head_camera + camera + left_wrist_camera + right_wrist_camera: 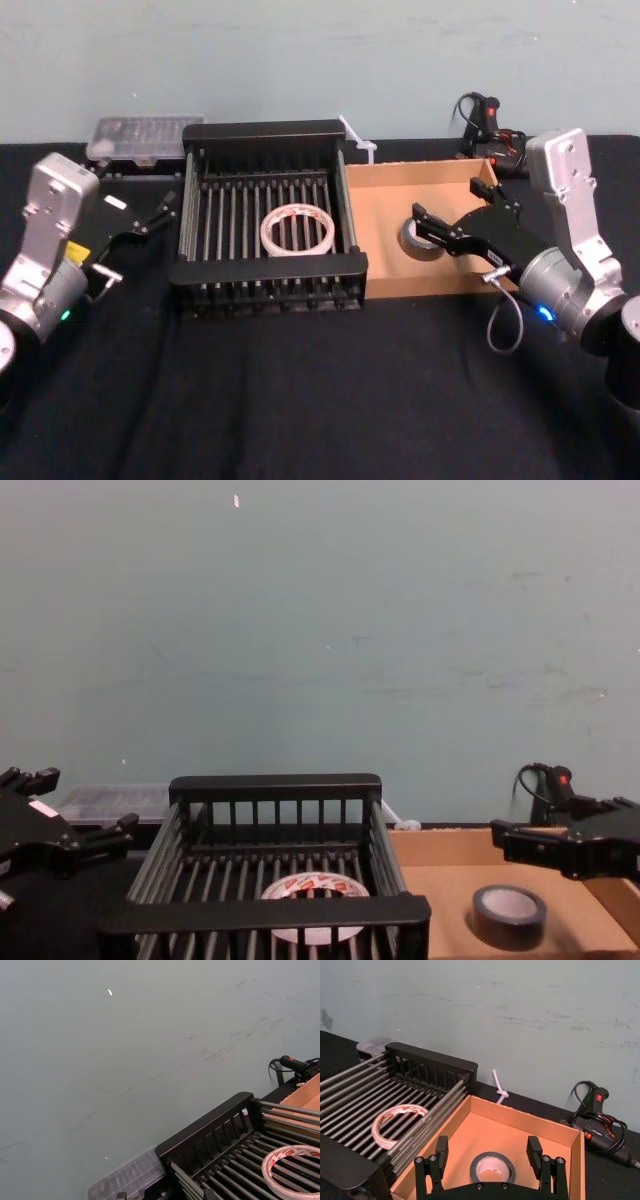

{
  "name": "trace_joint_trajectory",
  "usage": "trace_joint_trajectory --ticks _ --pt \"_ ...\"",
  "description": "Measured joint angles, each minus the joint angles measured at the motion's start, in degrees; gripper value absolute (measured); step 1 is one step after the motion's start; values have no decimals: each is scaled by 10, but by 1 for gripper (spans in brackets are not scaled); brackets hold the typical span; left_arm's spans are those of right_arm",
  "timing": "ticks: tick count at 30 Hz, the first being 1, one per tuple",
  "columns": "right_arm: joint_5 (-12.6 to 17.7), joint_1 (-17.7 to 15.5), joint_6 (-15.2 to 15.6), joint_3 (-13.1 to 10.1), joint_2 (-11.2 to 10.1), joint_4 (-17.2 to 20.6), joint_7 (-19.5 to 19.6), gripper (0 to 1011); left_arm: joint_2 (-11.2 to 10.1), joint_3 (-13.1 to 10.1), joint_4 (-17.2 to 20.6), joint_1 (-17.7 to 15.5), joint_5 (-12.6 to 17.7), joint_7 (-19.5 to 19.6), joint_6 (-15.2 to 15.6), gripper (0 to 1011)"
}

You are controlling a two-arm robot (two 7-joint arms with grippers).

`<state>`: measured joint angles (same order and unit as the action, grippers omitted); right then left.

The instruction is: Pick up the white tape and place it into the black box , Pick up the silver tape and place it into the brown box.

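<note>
Currently the white tape (pixel 297 229) is seen lying flat on the slatted floor of the black box (pixel 268 133), roughly in the middle, its red printing visible on the upper face in the chest view (pixel 312 894). Just beside that crate, on the robot's right and touching its side, the brown box (pixel 405 173) is set on the black tablecloth (pixel 300 390). The silver tape (pixel 419 238) is found lying flat on the cardboard floor, roughly in the middle of its width; in the right wrist view (pixel 493 1167) its pale core is shown facing up.

The right gripper (pixel 447 216) is held over the cardboard tray with its fingers spread wide apart. Nothing is pinched between them; in the chest view the grey roll (pixel 509 912) is seen resting on the tray floor below the gripper (pixel 560 852). In the right wrist view the two fingertips (pixel 441 1146) are seen either side of the roll, apart from it.

The left gripper (pixel 140 229) is held to the left of the crate, outside it, with its fingers spread and empty.

To the left of the crate's far end a clear plastic case (pixel 142 136) is set on the cloth, and a black glue gun (pixel 487 122) with its cord is lying behind the cardboard tray.
</note>
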<state>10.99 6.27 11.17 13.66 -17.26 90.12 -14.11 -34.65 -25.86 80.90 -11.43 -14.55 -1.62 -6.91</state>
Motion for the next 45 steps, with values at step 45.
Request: trace_joint_trajectory --ticks 45 --pt "-64 -160 -77 -44 6 139 37 1002 0 0 0 0 0 0 0 1001"
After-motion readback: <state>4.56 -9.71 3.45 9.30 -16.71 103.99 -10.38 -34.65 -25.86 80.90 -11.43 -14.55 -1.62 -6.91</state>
